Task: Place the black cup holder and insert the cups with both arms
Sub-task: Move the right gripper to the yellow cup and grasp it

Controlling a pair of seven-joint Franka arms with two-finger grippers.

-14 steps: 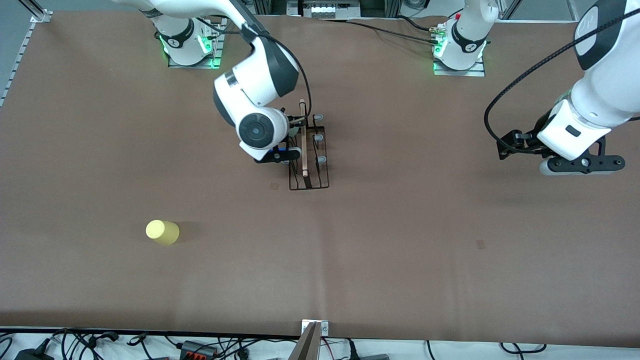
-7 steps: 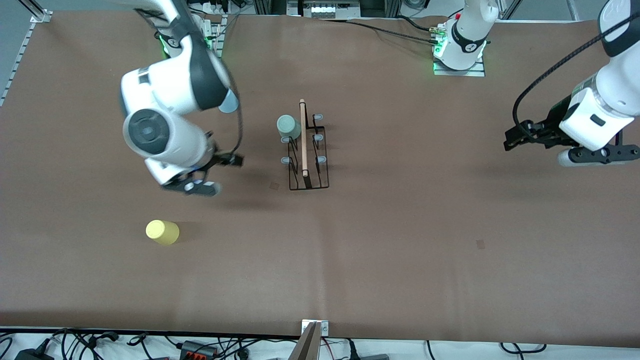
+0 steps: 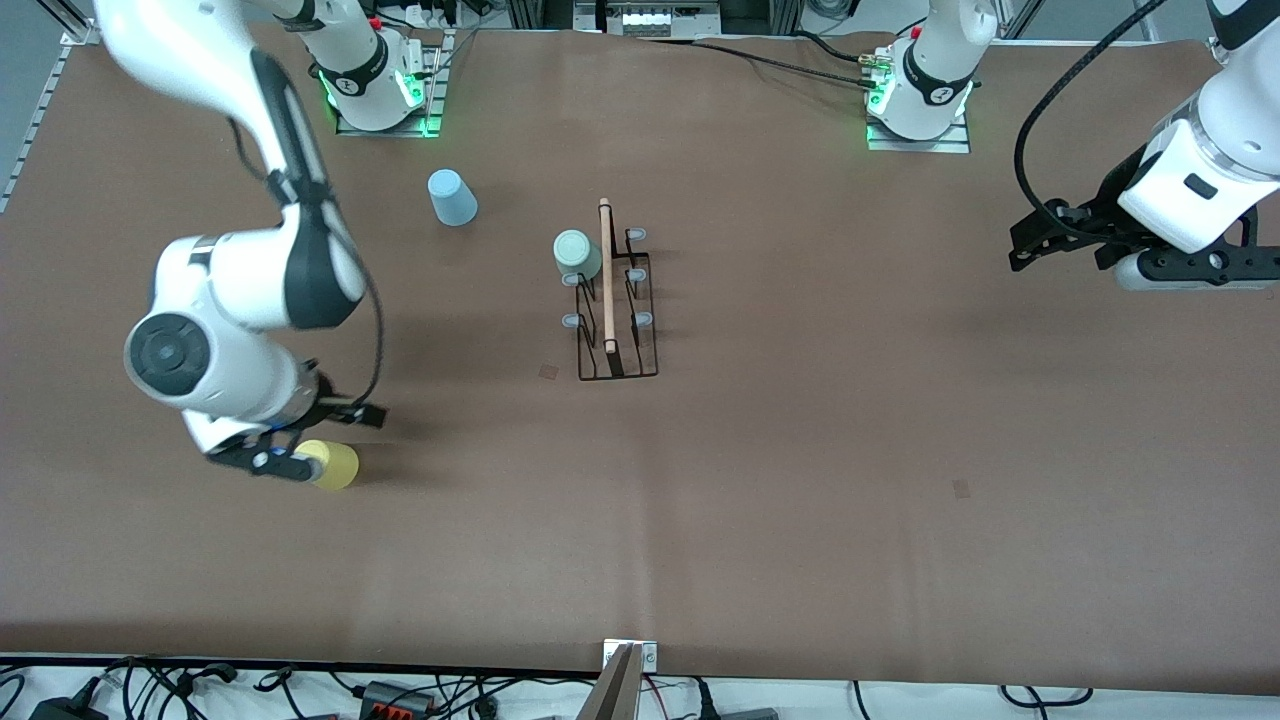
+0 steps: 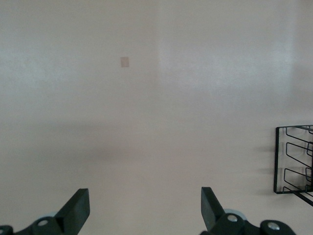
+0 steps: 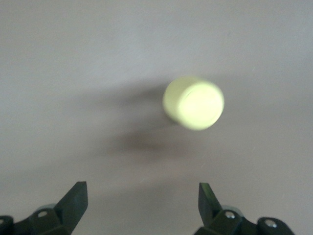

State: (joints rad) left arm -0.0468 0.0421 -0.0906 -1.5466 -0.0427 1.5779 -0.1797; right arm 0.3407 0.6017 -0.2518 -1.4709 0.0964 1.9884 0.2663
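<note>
Now, from the front view you see the right gripper (image 3: 275, 455) well above the yellow cup (image 3: 333, 465), just beside it toward the right arm's end of the table, its fingers spread wide and empty. The black cup holder (image 3: 615, 300) stands mid-table, well apart from that gripper, with the sage green cup (image 3: 577, 254) on a prong; the light blue cup (image 3: 452, 197) sits upside down nearer the right arm's base. The left gripper (image 3: 1060, 240) waits open over the table (image 3: 850, 450) at its own end.

Your left wrist view shows wide fingers (image 4: 78, 210), bare table and a corner of the holder. Your right wrist view shows the yellow cup ahead of parted fingers (image 5: 73, 200). You can read no writing.
</note>
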